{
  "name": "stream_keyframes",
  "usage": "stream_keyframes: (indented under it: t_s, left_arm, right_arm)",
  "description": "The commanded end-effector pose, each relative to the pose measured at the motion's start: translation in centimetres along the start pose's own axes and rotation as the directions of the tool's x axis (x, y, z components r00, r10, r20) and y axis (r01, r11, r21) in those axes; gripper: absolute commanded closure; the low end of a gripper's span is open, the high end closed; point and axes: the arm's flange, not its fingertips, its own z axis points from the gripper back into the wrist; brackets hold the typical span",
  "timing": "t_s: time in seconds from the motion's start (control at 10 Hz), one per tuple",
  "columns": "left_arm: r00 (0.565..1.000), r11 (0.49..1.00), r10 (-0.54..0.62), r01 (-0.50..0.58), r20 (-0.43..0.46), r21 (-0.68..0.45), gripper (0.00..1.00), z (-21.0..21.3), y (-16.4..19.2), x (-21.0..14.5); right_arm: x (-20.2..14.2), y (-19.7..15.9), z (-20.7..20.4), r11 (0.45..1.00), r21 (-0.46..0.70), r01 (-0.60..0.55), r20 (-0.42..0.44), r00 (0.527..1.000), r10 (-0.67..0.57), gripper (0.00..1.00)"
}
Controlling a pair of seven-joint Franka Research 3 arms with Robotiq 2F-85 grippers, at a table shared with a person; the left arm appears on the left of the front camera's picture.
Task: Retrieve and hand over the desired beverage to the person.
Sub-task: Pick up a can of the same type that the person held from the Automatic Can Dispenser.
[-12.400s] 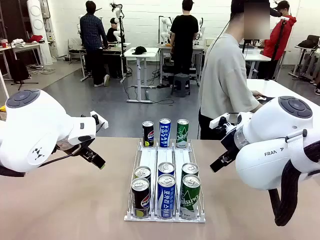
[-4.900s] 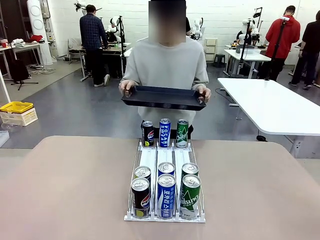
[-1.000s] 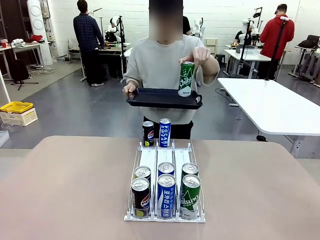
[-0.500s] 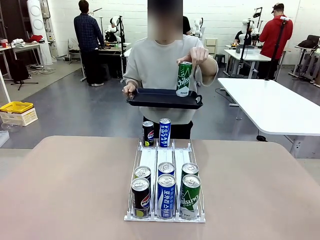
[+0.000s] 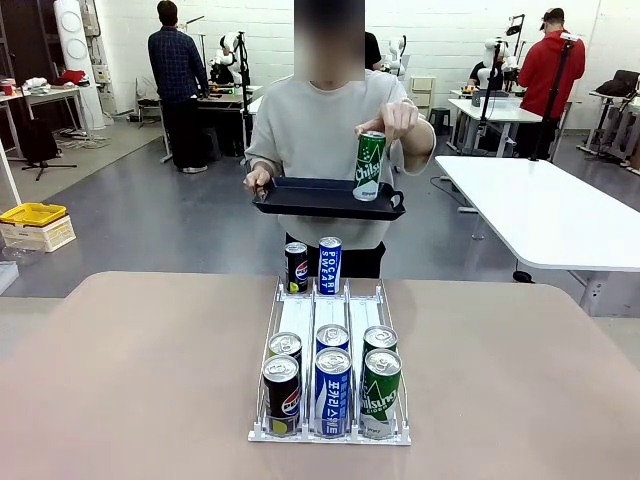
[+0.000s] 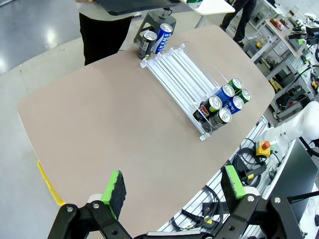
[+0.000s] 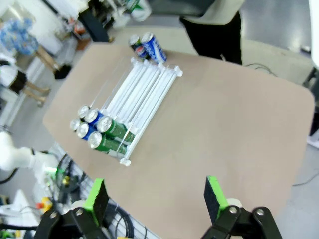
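The person in a light grey sweatshirt (image 5: 330, 120) holds the tilted green metal can (image 5: 369, 166) at the flat black tray (image 5: 300, 195), so little seems left; the left gripper (image 6: 174, 184) and right gripper (image 7: 156, 194) stand wide and empty.

The front view sits low at the robot's edge of the rounded beige table (image 5: 150, 380) and faces straight across it at the person in a light grey sweatshirt (image 5: 320, 130) standing at the far side, with the clear three-lane can rack (image 5: 330, 305) close and centred. The left wrist view looks down from high up and well back, past the left gripper's green pads (image 6: 115, 186), onto the whole tabletop. The right wrist view does the same from the opposite side, over the right gripper's green pads (image 7: 97, 198), and is blurrier. All three views share the table and the rack
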Motion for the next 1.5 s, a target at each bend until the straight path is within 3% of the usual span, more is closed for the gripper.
stream_keyframes:
  t_s: [0.0,0.1,0.4,0.6,1.0,1.4]
  left_arm:
    - [1.000,1.000,-0.019,0.019,0.013,-0.014,0.00,0.2,0.1,0.0]
    - [1.000,1.000,-0.019,0.019,0.013,-0.014,0.00,0.2,0.1,0.0]
    - [1.000,1.000,-0.019,0.019,0.013,-0.014,0.00,0.2,0.1,0.0]
    - [1.000,1.000,-0.019,0.019,0.013,-0.014,0.00,0.2,0.1,0.0]
    - [1.000,1.000,-0.019,0.019,0.013,-0.014,0.00,0.2,0.1,0.0]
    - [1.000,1.000,-0.019,0.019,0.013,-0.014,0.00,0.2,0.1,0.0]
  right_arm:
    - [1.8,6.6,-3.3,0.994,-0.094,-0.060,-0.099,0.994,0.051,0.00]
    - [2.6,9.7,-5.3,0.988,-0.146,-0.054,-0.166,0.986,0.030,0.00]
    - [4.3,17.8,-14.1,0.912,-0.403,0.077,-0.220,0.959,-0.179,0.00]
    - [4.7,20.8,-19.5,0.829,-0.546,0.120,-0.177,0.951,-0.254,0.00]
    - [5.0,24.2,-25.0,0.846,-0.508,0.165,-0.207,0.929,-0.305,0.00]
    - [4.1,23.9,-24.7,0.848,-0.511,0.141,-0.226,0.930,-0.290,0.00]
